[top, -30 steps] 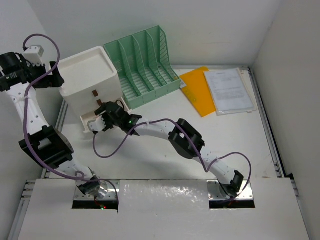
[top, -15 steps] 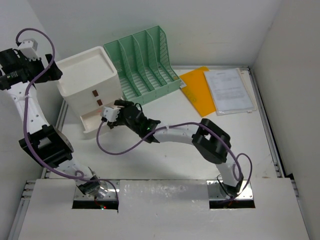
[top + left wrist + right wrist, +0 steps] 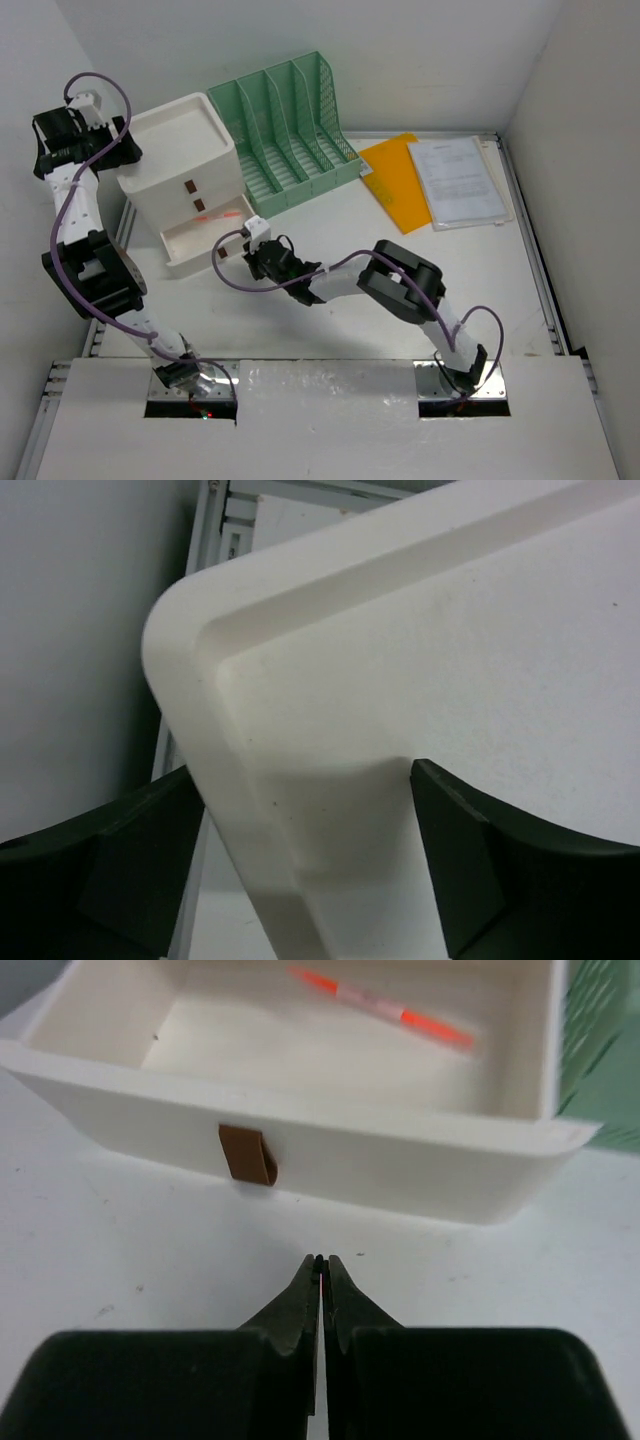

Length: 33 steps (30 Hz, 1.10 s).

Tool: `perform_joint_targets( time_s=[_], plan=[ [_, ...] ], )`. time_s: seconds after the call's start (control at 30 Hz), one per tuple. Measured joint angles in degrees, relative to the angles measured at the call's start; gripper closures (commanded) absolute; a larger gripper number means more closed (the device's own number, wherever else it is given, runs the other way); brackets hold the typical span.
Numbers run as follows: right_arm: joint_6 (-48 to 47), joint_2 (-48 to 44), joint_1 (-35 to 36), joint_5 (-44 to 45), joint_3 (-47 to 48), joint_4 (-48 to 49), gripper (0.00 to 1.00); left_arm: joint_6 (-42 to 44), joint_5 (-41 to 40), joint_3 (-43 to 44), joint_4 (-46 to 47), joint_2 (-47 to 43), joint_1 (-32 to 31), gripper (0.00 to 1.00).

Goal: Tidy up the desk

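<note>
Right gripper (image 3: 320, 1265) is pressed shut, empty, low over the desk (image 3: 120, 1260), just in front of the open bottom drawer (image 3: 300, 1175). An orange pen (image 3: 385, 1008) lies inside. Left gripper (image 3: 300, 770) sits spread wide astride the drawer box (image 3: 450, 650) top corner, contact unclear.

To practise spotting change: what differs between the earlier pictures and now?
The right gripper pulled back from the open drawer, shut and empty; an orange pen now shows inside. The left gripper moved to straddle the drawer box corner. Rack, folder, papers stayed.
</note>
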Motion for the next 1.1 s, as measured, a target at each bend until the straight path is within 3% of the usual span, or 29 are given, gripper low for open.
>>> perform_joint_targets(
  time_s=[0.03, 0.07, 0.4, 0.6, 0.83, 1.1],
  plan=[
    [1.66, 1.79, 0.0, -0.28, 0.72, 0.2, 1.0, -0.48, -0.13, -0.74, 1.14, -0.24, 0.09, 0.34],
    [3.19, 3.8, 0.0, -0.57, 1.75, 0.39, 1.0, -0.96, -0.31, -1.29, 2.14, -0.42, 0.2, 0.38],
    [12.11, 17.18, -1.22, 0.7, 15.93, 3.8, 1.0, -1.6, -2.64, -2.36, 6.25, -0.57, 0.72, 0.65],
    [14.8, 20.72, -3.96, 0.33, 24.13, 2.93, 1.0, -1.46, -3.34, -2.4, 6.56, -0.55, 0.81, 0.9],
    [16.92, 24.39, -6.78, 0.22, 30.25, 1.79, 1.0, -1.44, -2.99, -2.49, 6.78, -0.44, 0.81, 0.95],
    [19.63, 36.35, -7.43, -2.75, 49.07, -1.75, 1.0, -1.4, -2.64, -2.56, 7.41, -0.28, 0.81, 0.95]
  ],
)
